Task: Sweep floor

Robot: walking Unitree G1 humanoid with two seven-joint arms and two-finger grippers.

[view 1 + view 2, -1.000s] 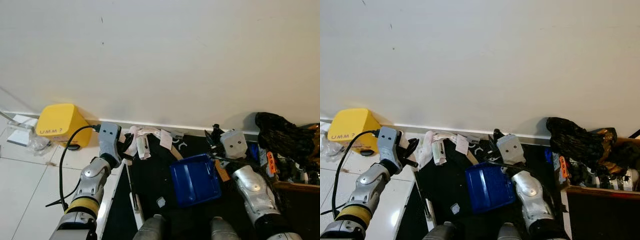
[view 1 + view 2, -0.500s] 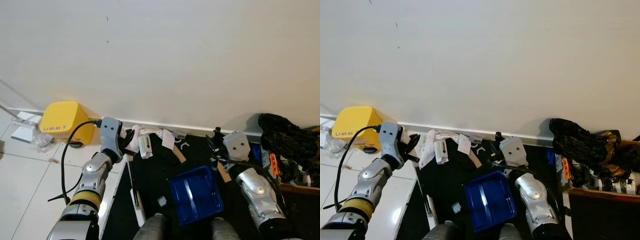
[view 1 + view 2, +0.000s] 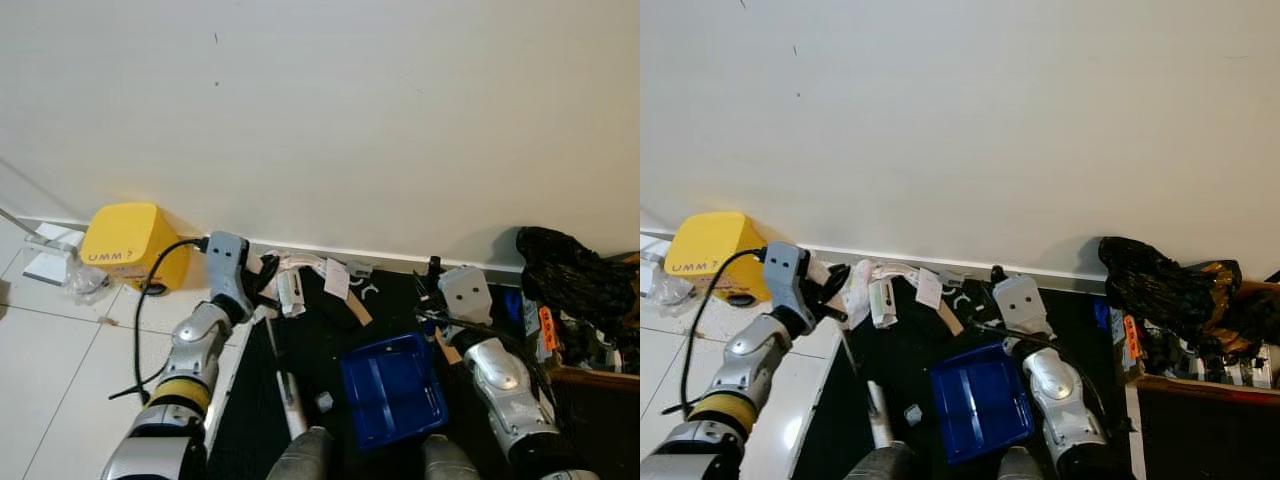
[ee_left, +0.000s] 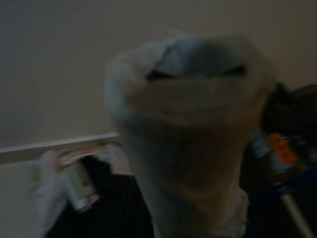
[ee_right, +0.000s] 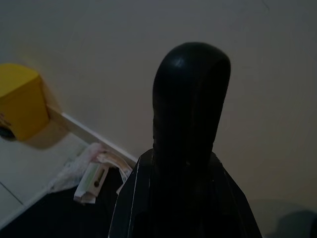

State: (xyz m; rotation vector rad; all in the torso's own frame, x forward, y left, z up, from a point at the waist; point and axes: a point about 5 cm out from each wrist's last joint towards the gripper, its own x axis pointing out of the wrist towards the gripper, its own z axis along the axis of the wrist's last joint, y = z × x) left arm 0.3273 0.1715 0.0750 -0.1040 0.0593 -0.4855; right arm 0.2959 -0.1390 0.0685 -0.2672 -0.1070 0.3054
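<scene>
My left gripper (image 3: 260,287) is shut on a white broom handle (image 3: 286,385) that slants down toward my legs; its blurred pale end (image 4: 190,134) looms in the left wrist view. My right gripper (image 3: 432,292) is shut on the black handle (image 5: 190,114) of a blue dustpan (image 3: 392,388), which lies on the black mat (image 3: 310,345) before my legs. Litter lies at the foot of the wall: white paper scraps and a wrapper (image 3: 298,281), a tan strip (image 3: 356,309) and a small grey scrap (image 3: 323,401).
A yellow box (image 3: 125,245) stands against the wall at the left, with clear plastic pieces (image 3: 55,268) beside it on white tiles. A black plastic bag (image 3: 572,280) and a cluttered box (image 3: 590,345) crowd the right. A black cable (image 3: 150,310) loops off my left arm.
The dustpan has dropped back toward my legs from nearer the wall. My left gripper has shifted right toward the litter, and the broom handle's lower end has swung right.
</scene>
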